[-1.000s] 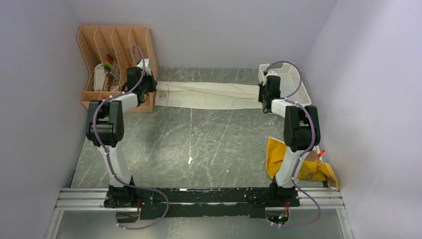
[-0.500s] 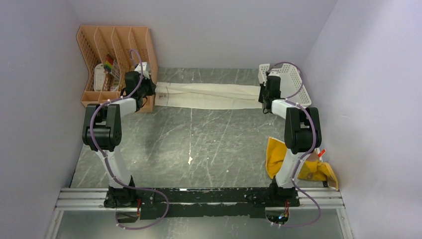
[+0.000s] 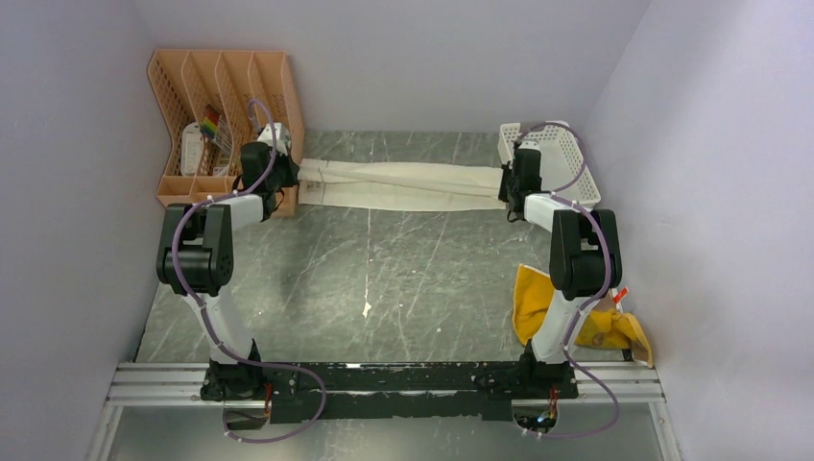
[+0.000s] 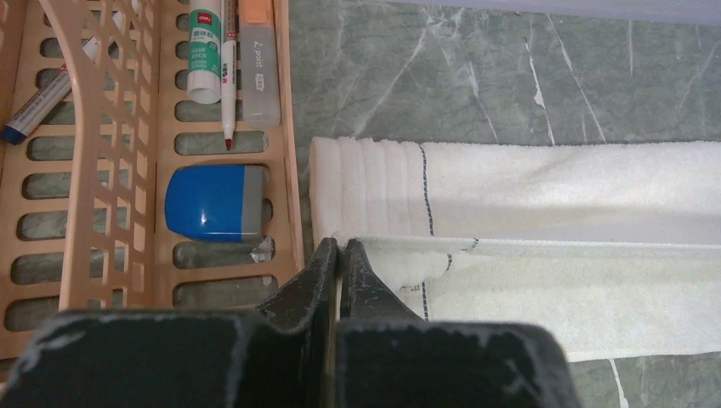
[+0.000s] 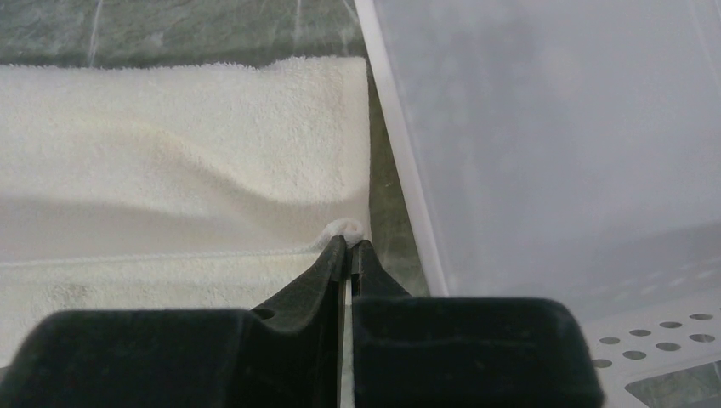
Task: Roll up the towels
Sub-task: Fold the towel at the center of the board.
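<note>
left end effector (image 4: 338, 248) is closed tight on a left-end corner of the cream towel (image 4: 553, 191). right end effector (image 5: 349, 244) is pinched closed on a right-end corner. The towel is stretched across the far counter (image 3: 384, 279), between the orange organizer (image 3: 192, 106) and the white basket (image 3: 566, 158). Soft, light, limp terry: mid-span sag is expected, so hems and corners are best gripped. yellow towel (image 3: 533, 303) is heaped near right.
</note>
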`<state>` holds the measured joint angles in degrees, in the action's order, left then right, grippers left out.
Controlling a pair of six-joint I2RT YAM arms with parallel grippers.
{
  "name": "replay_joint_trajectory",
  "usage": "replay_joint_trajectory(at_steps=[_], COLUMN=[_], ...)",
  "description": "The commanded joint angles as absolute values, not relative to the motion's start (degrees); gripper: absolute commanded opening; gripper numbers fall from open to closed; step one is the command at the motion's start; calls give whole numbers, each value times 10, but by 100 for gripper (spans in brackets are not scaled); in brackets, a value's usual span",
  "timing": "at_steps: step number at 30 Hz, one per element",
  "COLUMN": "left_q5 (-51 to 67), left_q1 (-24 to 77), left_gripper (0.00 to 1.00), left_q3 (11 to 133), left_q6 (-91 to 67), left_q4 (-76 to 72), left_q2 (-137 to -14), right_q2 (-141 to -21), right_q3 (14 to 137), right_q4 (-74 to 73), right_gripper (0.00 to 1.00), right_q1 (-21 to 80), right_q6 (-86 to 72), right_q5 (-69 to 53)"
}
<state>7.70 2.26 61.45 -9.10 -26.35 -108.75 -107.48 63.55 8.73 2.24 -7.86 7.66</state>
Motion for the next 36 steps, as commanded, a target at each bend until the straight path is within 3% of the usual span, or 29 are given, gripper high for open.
replay_joint_trajectory(at_steps=[1, 4, 9, 13, 18, 26, 31, 36], left_q5=[29, 31, 13, -16, -58, -60, -36, 11], left_q1=[16, 21, 42, 72, 111, 160, 163, 162], left_gripper=[7, 8, 24, 44, 67, 66, 50, 30], left_q3=[593, 592, 581, 581, 582, 667, 776, 848], left_q6=[-88, -92, -91, -89, -93, -63, -77, -94], left_q4=[-219, -218, -228, -226, -229, -172, -73, -14], left_q2=[-1096, -1095, -1072, -1044, -1009, -1024, -1114, -1179], right_q2=[-1061, -1060, -1053, -1026, -984, -965, -1061, -1149], right_q3=[628, 632, 640, 617, 584, 583, 707, 806], right_q4=[73, 65, 59, 94, 154, 211, 118, 21], right_gripper=[0, 3, 34, 51, 59, 66, 64, 55], right_q1=[18, 18, 18, 18, 18, 69, 100, 102], right_q6=[-76, -76, -87, -96, -107, -91, -103, -116], right_q5=[116, 121, 134, 140, 143, 149, 61, -31])
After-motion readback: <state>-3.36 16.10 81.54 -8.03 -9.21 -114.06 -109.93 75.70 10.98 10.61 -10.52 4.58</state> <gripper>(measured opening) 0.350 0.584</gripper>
